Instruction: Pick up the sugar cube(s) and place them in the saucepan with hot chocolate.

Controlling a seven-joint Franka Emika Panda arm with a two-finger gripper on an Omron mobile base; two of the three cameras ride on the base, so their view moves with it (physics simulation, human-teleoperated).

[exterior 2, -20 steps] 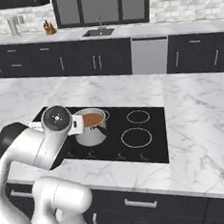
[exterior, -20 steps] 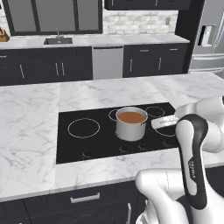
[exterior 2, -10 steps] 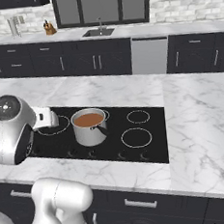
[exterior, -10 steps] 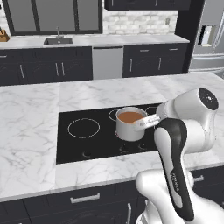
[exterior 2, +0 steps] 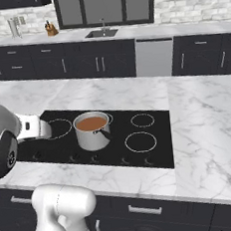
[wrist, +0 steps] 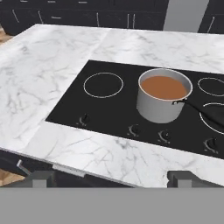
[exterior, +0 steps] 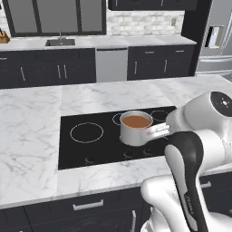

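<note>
Arm folded back near the base, gripper [wrist: 111, 177] wide open (holding nothing), looking down at saucepan [wrist: 162, 101] on cooktop [wrist: 105, 109].

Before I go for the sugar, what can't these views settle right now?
- Sugar cubes: I cannot find them on the marble counter; too small or outside the frames.
- Saucepan handle: its end is hidden behind the arm in the left base view.
- Cooktop: right side cut off in the hand view.
</note>
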